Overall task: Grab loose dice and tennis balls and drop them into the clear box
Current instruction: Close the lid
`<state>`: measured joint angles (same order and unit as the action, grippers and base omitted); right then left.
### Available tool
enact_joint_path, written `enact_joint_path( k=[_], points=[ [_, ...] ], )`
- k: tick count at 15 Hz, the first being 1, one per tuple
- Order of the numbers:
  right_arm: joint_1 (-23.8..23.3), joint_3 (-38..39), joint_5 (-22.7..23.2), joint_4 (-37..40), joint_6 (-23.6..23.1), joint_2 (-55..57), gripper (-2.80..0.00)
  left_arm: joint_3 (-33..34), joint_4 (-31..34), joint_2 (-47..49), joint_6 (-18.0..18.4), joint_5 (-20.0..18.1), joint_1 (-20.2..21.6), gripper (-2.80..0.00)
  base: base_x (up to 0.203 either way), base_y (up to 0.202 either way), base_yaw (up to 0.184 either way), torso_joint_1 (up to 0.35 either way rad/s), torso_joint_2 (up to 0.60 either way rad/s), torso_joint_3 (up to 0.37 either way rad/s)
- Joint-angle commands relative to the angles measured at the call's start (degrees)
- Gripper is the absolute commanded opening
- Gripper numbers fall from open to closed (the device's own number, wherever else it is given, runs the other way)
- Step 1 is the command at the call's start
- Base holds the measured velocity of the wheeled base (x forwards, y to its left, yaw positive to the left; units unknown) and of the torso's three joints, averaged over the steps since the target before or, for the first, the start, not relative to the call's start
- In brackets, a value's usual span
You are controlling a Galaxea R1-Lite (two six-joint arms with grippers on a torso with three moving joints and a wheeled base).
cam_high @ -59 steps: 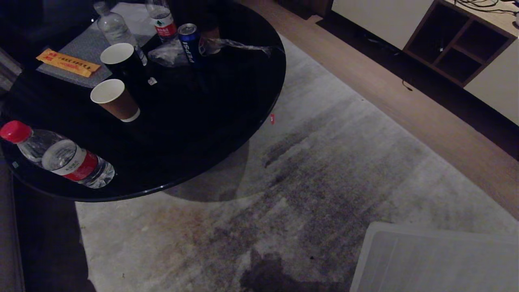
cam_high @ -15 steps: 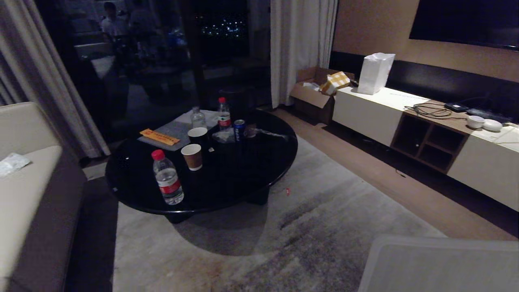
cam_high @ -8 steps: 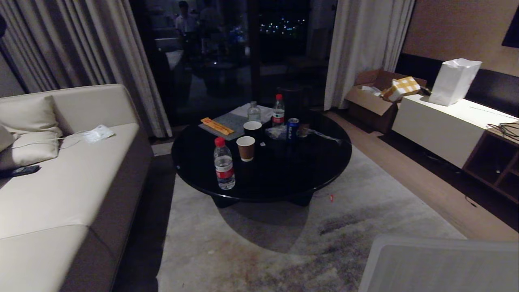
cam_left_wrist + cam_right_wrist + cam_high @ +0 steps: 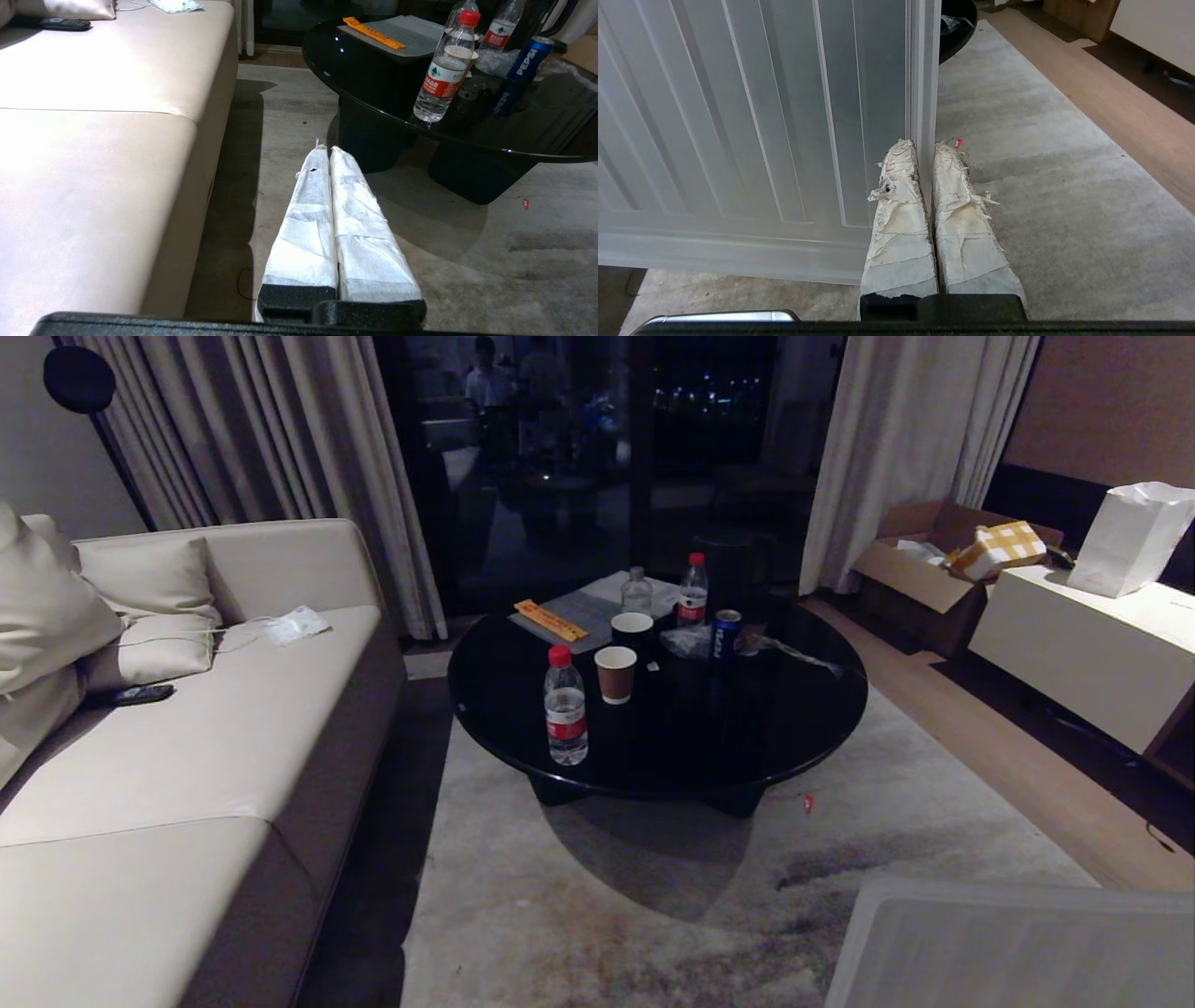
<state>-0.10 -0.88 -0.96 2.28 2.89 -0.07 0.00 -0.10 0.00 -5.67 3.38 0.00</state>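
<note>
Both arms idle: left gripper (image 4: 325,150) jaws pressed together and empty over the rug (image 4: 289,116) between sofa (image 4: 103,140) and round black worktop (image 4: 537,135), right gripper (image 4: 927,143) jaws pinching the rim of a ribbed translucent panel (image 4: 752,116); dice, tennis balls, clear box not seen.

rug (image 4: 597,896) open between sofa (image 4: 187,784) and round table (image 4: 766,747).
</note>
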Motion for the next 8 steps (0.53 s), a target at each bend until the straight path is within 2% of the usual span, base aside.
enact_joint_path(
  k=[1, 3, 8],
  points=[
    [0.0, 0.0, 0.0, 0.0, 0.0, 0.0, -2.80, 0.1, -0.1, 0.1, -0.1, 0.1, 0.0, -2.80, 0.000, 0.000, 0.000, 0.000, 0.00, 0.000],
    [0.0, 0.0, 0.0, 0.0, 0.0, 0.1, -2.80, 0.1, 0.0, 0.1, -0.2, 0.1, 0.0, -2.80, -0.099, 0.000, 0.003, 0.004, 0.00, 0.001],
    [0.0, 0.0, 0.0, 0.0, 0.0, 0.0, -2.80, 0.1, -0.1, 0.1, -0.2, 0.1, 0.0, -2.80, -0.183, 0.000, -0.001, 0.003, 0.00, 0.001]
  ],
)
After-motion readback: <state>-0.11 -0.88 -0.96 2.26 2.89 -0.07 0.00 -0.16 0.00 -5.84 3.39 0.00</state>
